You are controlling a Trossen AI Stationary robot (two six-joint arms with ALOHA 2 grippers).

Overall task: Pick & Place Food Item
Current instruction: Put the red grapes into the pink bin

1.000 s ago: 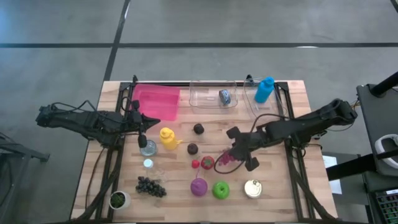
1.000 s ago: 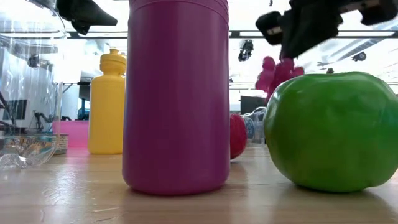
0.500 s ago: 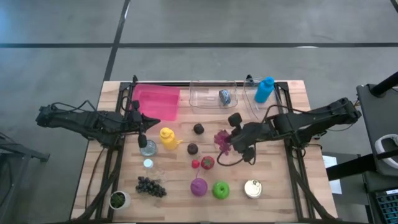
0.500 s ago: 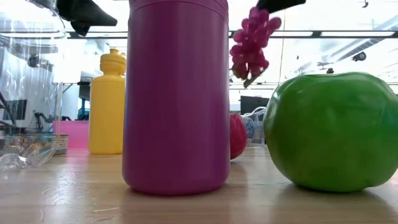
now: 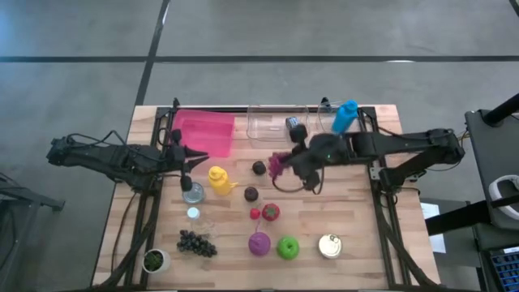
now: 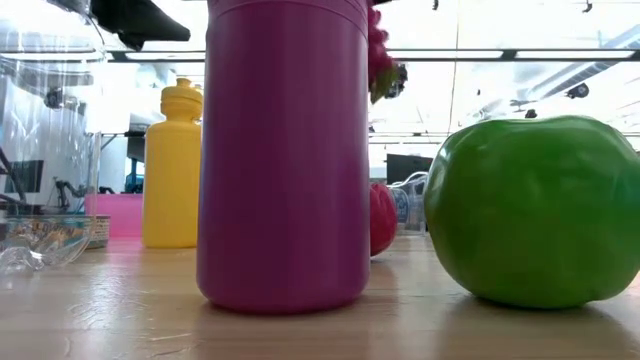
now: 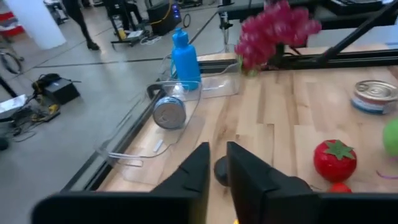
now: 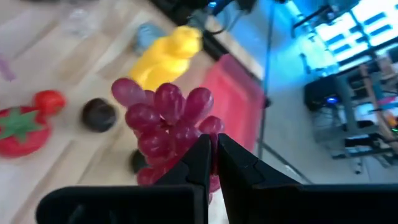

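My right gripper [image 5: 281, 161] stays clamped on the red grapes [image 5: 276, 163], now carried up off the table and back toward the clear tray [image 5: 268, 128], past the tomato [image 5: 270, 212] where they hung a moment ago. They hang beside the dark plum [image 5: 259, 168]. My left gripper [image 5: 185, 173] waits, fingers nearly together, near the pink bin.

In the low view the purple bottle [image 6: 283, 150] hides most of the red grapes [image 6: 378, 55]
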